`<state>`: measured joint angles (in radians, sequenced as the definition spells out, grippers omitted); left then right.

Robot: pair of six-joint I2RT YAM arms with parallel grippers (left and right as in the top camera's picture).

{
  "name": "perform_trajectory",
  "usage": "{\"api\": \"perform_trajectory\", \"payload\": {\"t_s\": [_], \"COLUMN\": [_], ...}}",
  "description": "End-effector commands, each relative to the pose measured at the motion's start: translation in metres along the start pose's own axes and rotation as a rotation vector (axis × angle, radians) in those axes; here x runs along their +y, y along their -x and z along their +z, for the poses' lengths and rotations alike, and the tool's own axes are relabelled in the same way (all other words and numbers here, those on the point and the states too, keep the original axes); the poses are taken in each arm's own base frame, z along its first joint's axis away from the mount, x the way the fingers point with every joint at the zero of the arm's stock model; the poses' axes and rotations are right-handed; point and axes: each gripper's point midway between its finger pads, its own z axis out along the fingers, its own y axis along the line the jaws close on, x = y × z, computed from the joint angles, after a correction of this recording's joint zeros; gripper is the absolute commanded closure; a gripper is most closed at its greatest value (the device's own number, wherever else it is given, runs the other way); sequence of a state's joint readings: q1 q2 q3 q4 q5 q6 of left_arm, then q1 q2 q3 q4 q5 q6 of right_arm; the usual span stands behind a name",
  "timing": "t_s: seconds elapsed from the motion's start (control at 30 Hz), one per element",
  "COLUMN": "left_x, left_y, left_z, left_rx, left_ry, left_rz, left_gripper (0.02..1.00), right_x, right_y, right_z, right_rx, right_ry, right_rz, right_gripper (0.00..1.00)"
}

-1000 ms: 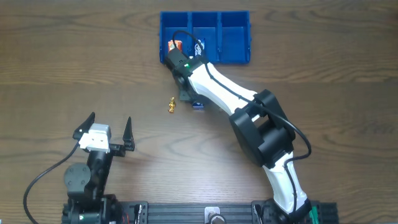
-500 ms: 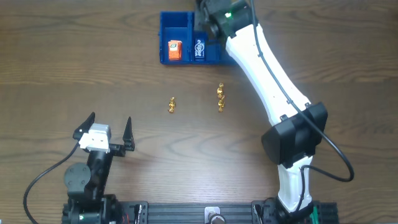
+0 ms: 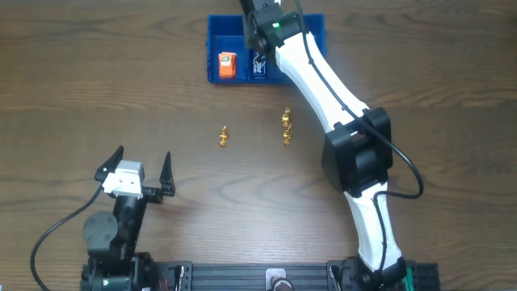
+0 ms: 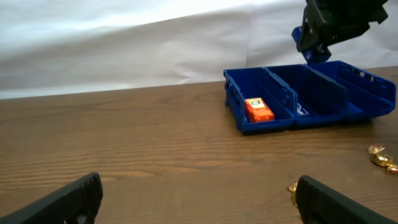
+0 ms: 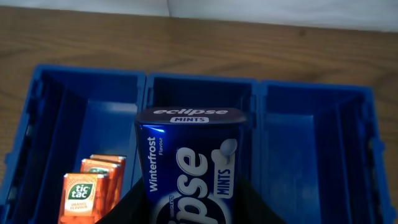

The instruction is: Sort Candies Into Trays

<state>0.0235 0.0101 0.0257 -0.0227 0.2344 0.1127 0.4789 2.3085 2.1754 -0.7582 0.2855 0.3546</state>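
Dark blue mint tin, white lettering across its face, stands upright in the right tool, which is clamped on its sides and holds it above the middle bay of the blue tray. In the top view's left bay are orange boxes with white oval labels. A second tin lies in the middle bay. On the desk, three gold-wrapped candies sit loose. The left tool is spread wide near its base, gripping nothing.
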Motion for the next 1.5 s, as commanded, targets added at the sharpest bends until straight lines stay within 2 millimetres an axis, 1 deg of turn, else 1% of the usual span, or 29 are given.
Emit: {"api": "perform_trajectory", "payload": {"t_s": [0.03,0.13,0.2,0.23,0.27,0.33,0.37,0.4,0.43,0.5,0.53,0.63,0.7,0.73,0.8,0.83,0.9,0.93,1.03,1.1,1.23,1.37,1.43,1.5], "left_x": [-0.004,-0.004,-0.004,-0.004,-0.004,-0.004,-0.004,-0.004,-0.004,-0.004,-0.004,-0.004,-0.004,-0.004,-0.004,-0.004,-0.004,-0.004,-0.004,-0.004,-0.004,-0.004,-0.004,-0.004], "left_y": [-0.016,-0.016,-0.016,-0.016,-0.016,-0.016,-0.016,-0.016,-0.016,-0.016,-0.016,-0.016,-0.016,-0.016,-0.016,-0.016,-0.016,-0.016,-0.016,-0.016,-0.016,-0.016,-0.016,-0.016], "left_z": [0.001,0.001,0.001,0.001,0.001,0.001,0.001,0.001,0.001,0.001,0.001,0.001,0.001,0.001,0.001,0.001,0.001,0.001,0.001,0.001,0.001,0.001,0.001,0.001], "left_rx": [0.043,0.043,0.043,0.043,0.043,0.043,0.043,0.043,0.043,0.043,0.043,0.043,0.043,0.043,0.043,0.043,0.043,0.043,0.043,0.043,0.043,0.043,0.043,0.043], "left_ry": [-0.021,-0.021,-0.021,-0.021,-0.021,-0.021,-0.021,-0.021,-0.021,-0.021,-0.021,-0.021,-0.021,-0.021,-0.021,-0.021,-0.021,-0.021,-0.021,-0.021,-0.021,-0.021,-0.021,-0.021], "left_rz": [0.006,0.006,0.007,0.006,0.007,0.007,0.007,0.007,0.007,0.007,0.007,0.007,0.007,0.007,0.006,0.007,0.006,0.006,0.007,0.006,0.007,0.007,0.007,0.006], "left_gripper": [0.020,0.020,0.020,0.020,0.023,0.020,0.020,0.020,0.020,0.020,0.020,0.020,0.020,0.023,0.020,0.020,0.023,0.020,0.020,0.020,0.020,0.020,0.023,0.020], "right_x": [-0.004,-0.004,-0.004,-0.004,-0.004,-0.002,0.001,0.001,0.002,0.002,0.003,0.006,0.013,0.020,0.044,0.049,0.063,0.073,0.096,0.105,0.110,0.108,0.108,0.108], "right_y": [0.004,0.003,0.002,0.002,0.001,0.000,-0.002,-0.002,-0.003,-0.004,-0.006,-0.013,-0.022,-0.030,-0.062,-0.069,-0.097,-0.116,-0.147,-0.161,-0.186,-0.214,-0.223,-0.227], "right_z": [-0.002,-0.002,-0.002,-0.002,-0.002,-0.003,-0.003,-0.003,-0.004,-0.004,-0.004,-0.006,-0.008,-0.012,-0.024,-0.028,-0.040,-0.050,-0.067,-0.071,-0.059,-0.038,-0.032,-0.028], "right_rx": [-0.006,-0.001,0.000,0.001,0.004,0.008,0.010,0.012,0.013,0.019,0.023,0.045,0.071,0.095,0.185,0.208,0.288,0.347,0.431,0.456,0.498,0.520,0.521,0.518], "right_ry": [-0.002,-0.002,-0.003,-0.003,-0.003,-0.001,0.000,0.001,0.001,0.000,0.000,-0.001,0.000,0.006,0.024,0.024,0.020,0.025,0.051,0.046,0.059,0.051,0.046,0.045], "right_rz": [0.004,0.003,0.002,0.002,0.000,-0.005,-0.010,-0.012,-0.012,-0.015,-0.018,-0.032,-0.040,-0.042,-0.045,-0.047,-0.051,-0.053,-0.057,-0.039,-0.031,-0.019,-0.005,0.005], "right_gripper": [0.822,0.735,0.566,0.454,0.397,0.354,0.314,0.253,0.148,0.020,0.001,0.001,0.001,0.001,0.001,0.001,0.001,0.001,0.001,0.001,0.001,0.001,0.001,0.001]}}
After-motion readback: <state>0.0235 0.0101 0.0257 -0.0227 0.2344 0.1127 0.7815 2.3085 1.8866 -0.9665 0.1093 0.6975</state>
